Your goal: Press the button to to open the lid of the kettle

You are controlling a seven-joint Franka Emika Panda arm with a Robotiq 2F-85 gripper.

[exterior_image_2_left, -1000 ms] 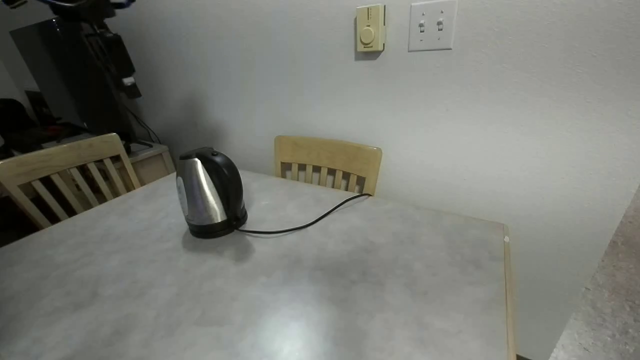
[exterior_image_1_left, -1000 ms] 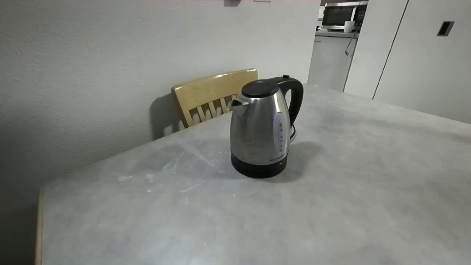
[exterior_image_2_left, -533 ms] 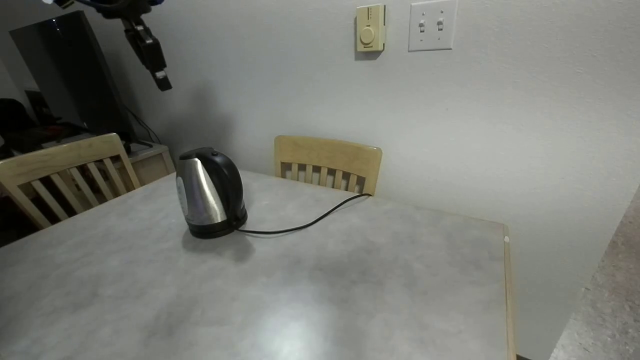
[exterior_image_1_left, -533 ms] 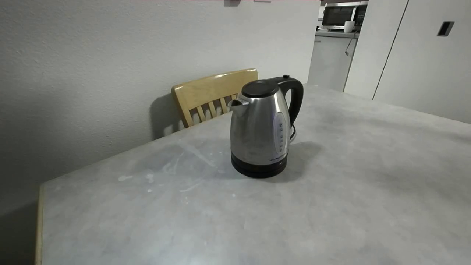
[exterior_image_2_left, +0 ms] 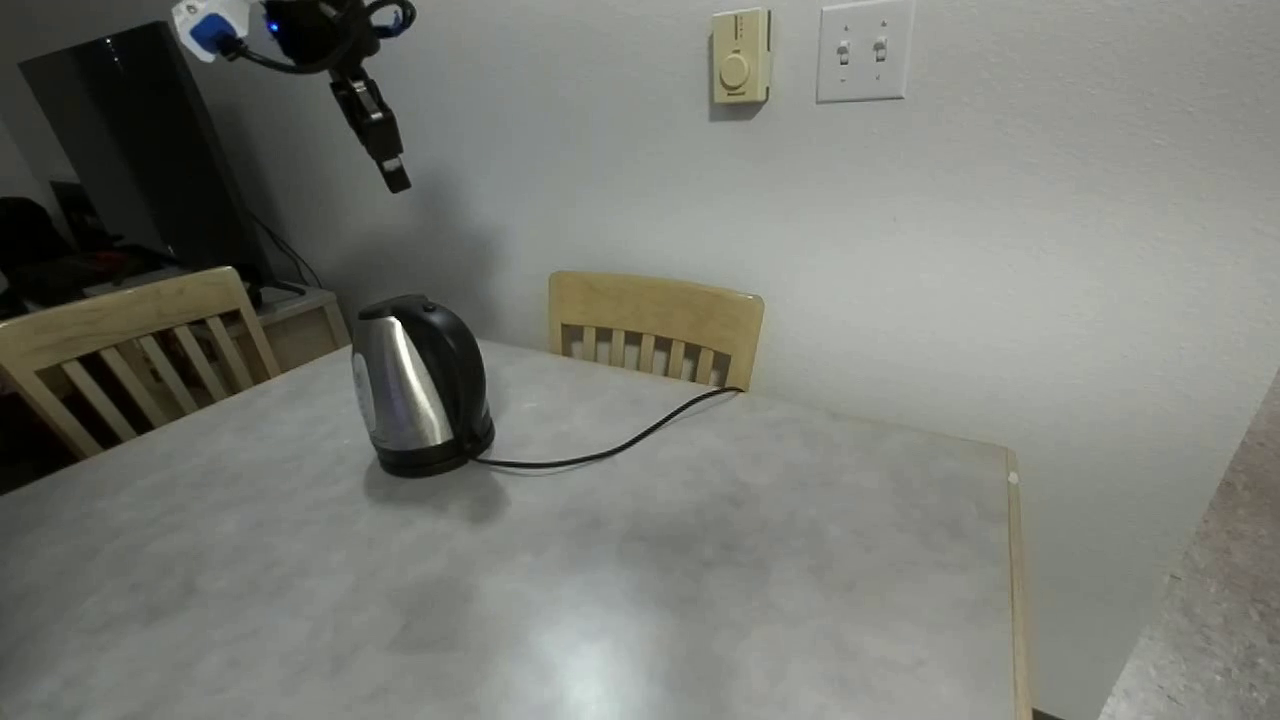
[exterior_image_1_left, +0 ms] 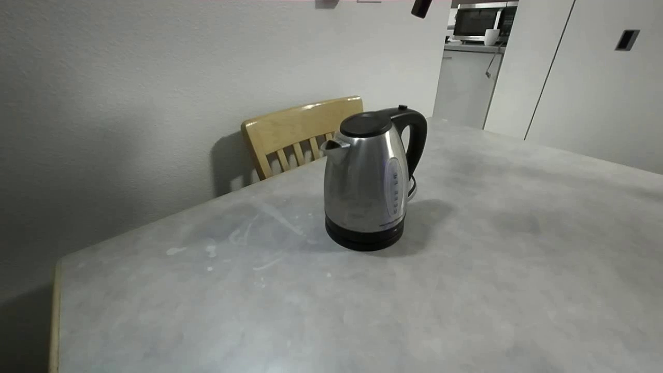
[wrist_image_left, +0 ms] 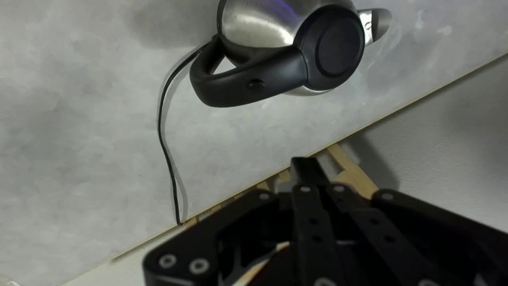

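The kettle (exterior_image_1_left: 362, 181), brushed steel with a black base, stands upright on the table in both exterior views. Its round black lid (exterior_image_1_left: 365, 124) lies flat, down on the top. A small black button (wrist_image_left: 256, 85) sticks up from the black loop handle (wrist_image_left: 238, 89), in plain sight in the wrist view. High above the kettle, apart from it, hangs my gripper (exterior_image_2_left: 398, 183), pointing down at a slant. Its fingertips (wrist_image_left: 307, 171) are together with nothing between them, and in the wrist view they appear below the handle, over the table edge.
A black cord (exterior_image_2_left: 610, 455) runs from the kettle base across the table (exterior_image_2_left: 700, 560) to its far edge. One wooden chair (exterior_image_2_left: 655, 310) stands between table and wall, another chair (exterior_image_2_left: 140, 350) at the left. A black screen (exterior_image_2_left: 140, 150) is behind the arm.
My gripper has moved rightward from the dark screen to above the kettle, and its tip now shows at the top of an exterior view. Kettle and lid have not moved.
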